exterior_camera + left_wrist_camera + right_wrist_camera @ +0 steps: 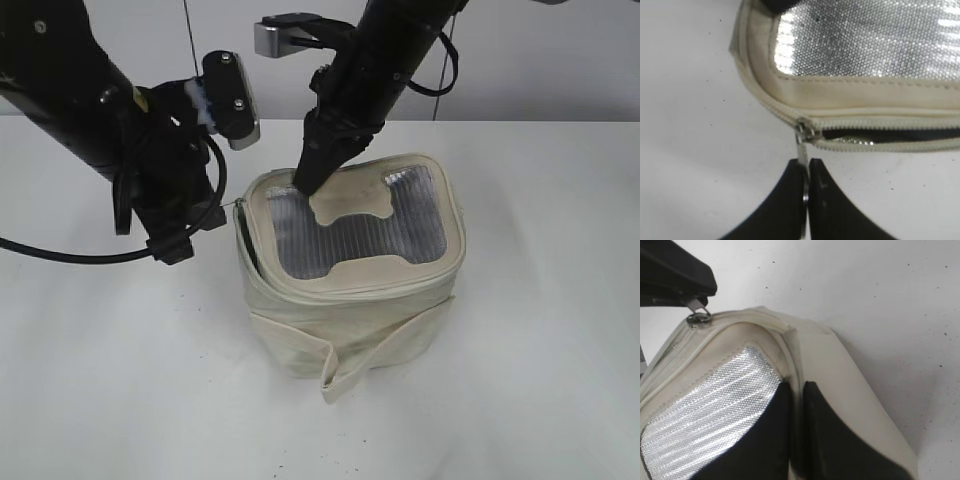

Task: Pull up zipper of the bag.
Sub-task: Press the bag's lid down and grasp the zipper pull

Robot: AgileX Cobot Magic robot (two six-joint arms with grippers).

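The bag [350,270] is stood on the white tabletop [540,380], the edge of its lid pinched by the right gripper [796,405], jaws nearly closed. The zipper [880,122] is partly open; its pull [803,150] is pinched by the left gripper [806,180].

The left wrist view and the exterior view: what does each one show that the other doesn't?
Only the left wrist view shows the left gripper pinching the metal pull of the zipper, with a dark open gap running to the right of the slider. Only the exterior view shows the whole bag, its wide strap, and the right gripper pinching the edge of the lid. Both show the shiny grey lid panel and the cream rim.
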